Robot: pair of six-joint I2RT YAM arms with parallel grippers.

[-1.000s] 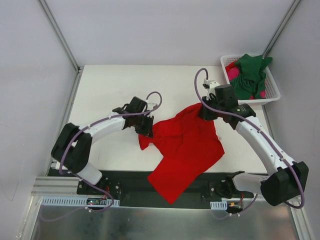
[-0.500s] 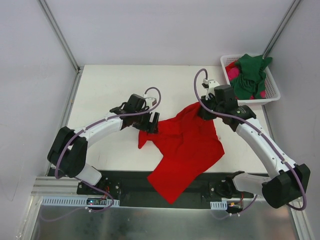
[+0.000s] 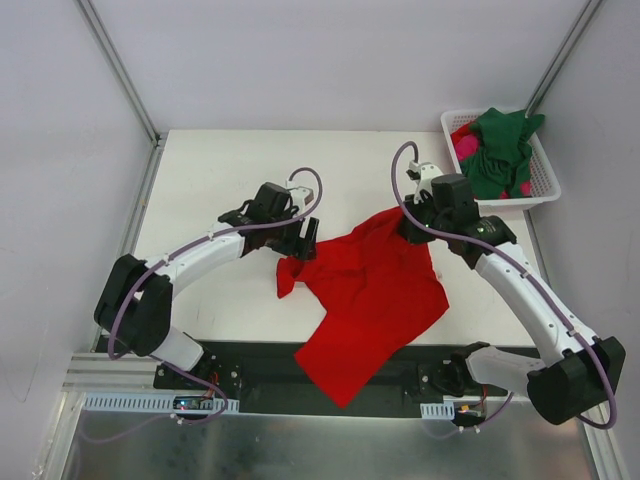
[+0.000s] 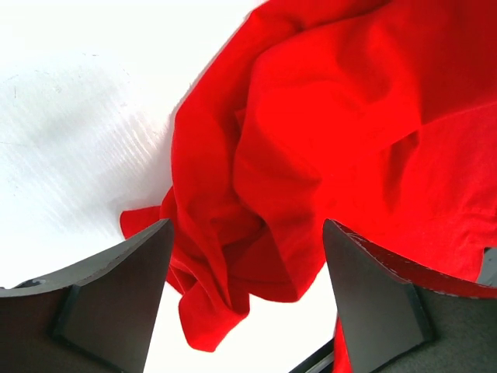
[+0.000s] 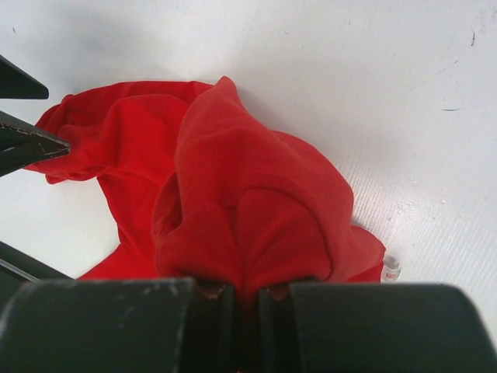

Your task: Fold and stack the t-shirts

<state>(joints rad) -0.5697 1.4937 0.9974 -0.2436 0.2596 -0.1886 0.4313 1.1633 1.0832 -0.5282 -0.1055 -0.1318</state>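
Red t-shirt (image 3: pixel 370 290) sprawls crumpled across middle of table (image 3: pixel 220 180), near corner drooping over front edge onto black base rail (image 3: pixel 260 365). Left gripper (image 3: pixel 303 238) just beside shirt's left sleeve, jaws spread wide, nothing between them, cloth bunched below. Right gripper (image 3: pixel 410 225) at shirt's far right corner, jaws clamped on pinched fold, cloth drawn up into peak. Far right corner: white basket (image 3: pixel 548 185) holds dark green t-shirt (image 3: pixel 500 150) heaped over magenta-pink t-shirt (image 3: pixel 466 150).

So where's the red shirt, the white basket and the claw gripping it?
red shirt (image 3: pixel 375 290), top view, middle of the cloth
white basket (image 3: pixel 515 204), top view, near rim
right claw (image 5: pixel 247 299), right wrist view, between its fingertips
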